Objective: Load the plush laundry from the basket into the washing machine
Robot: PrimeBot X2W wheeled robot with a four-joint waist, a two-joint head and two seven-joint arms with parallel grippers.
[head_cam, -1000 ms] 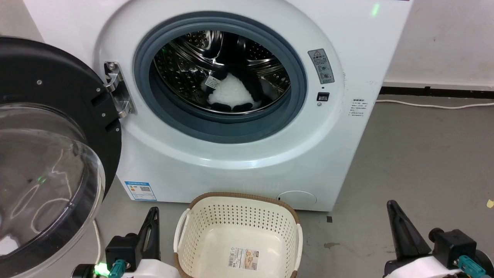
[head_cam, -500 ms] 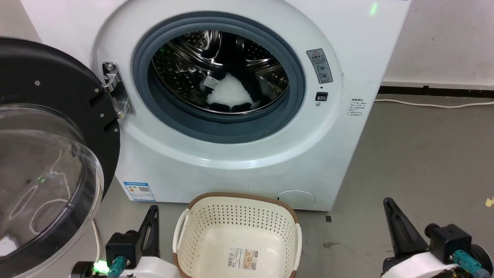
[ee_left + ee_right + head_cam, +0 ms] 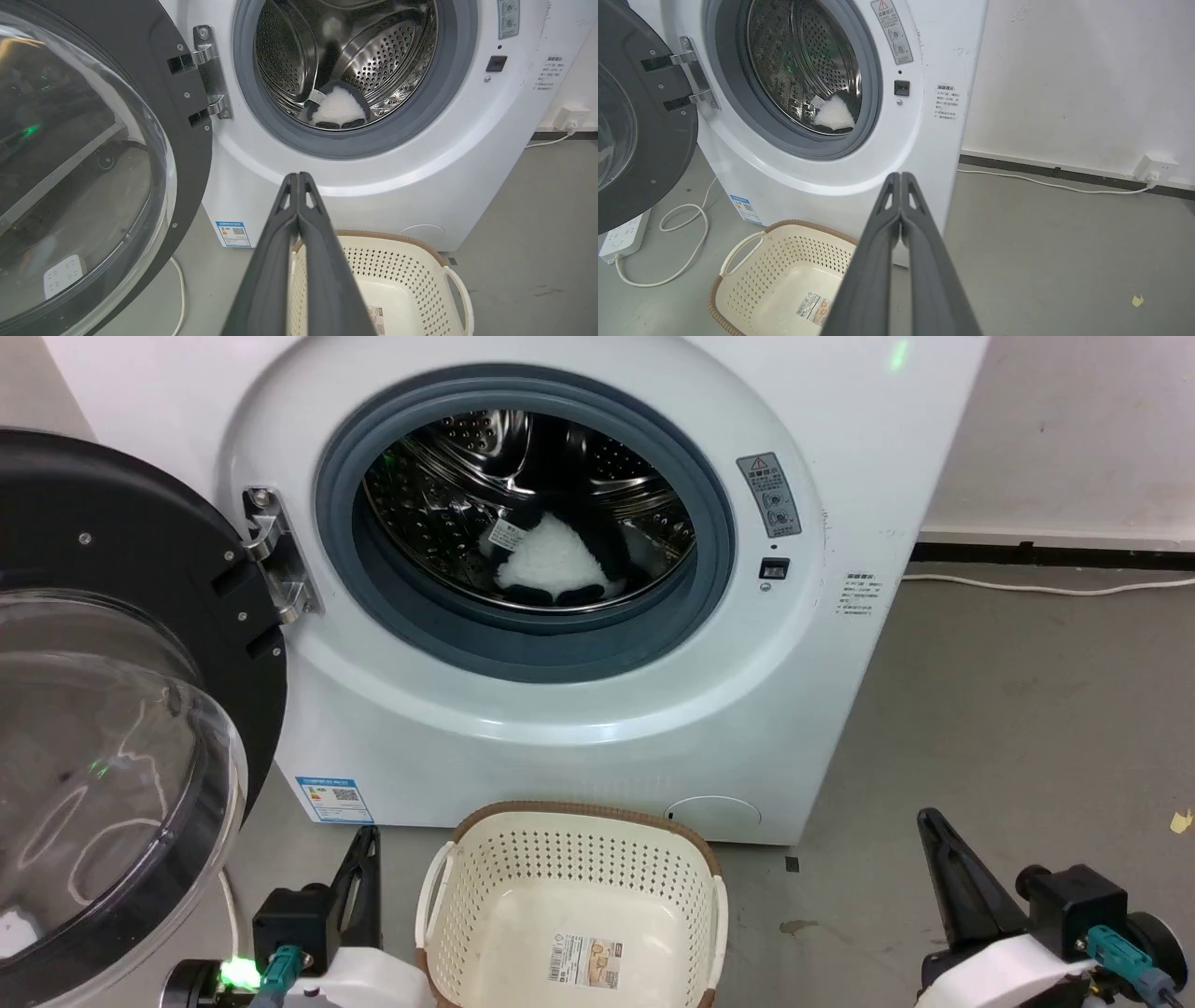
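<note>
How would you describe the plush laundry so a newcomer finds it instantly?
Start at the white washing machine with its door open. Inside the steel drum lies the plush laundry. It is the only fluffy black-and-white thing there.

Black-and-white plush laundry (image 3: pixel 553 563) lay deep inside the open white washing machine (image 3: pixel 579 728); the cream basket (image 3: pixel 569 859) stood upright, empty, just before it.
</note>
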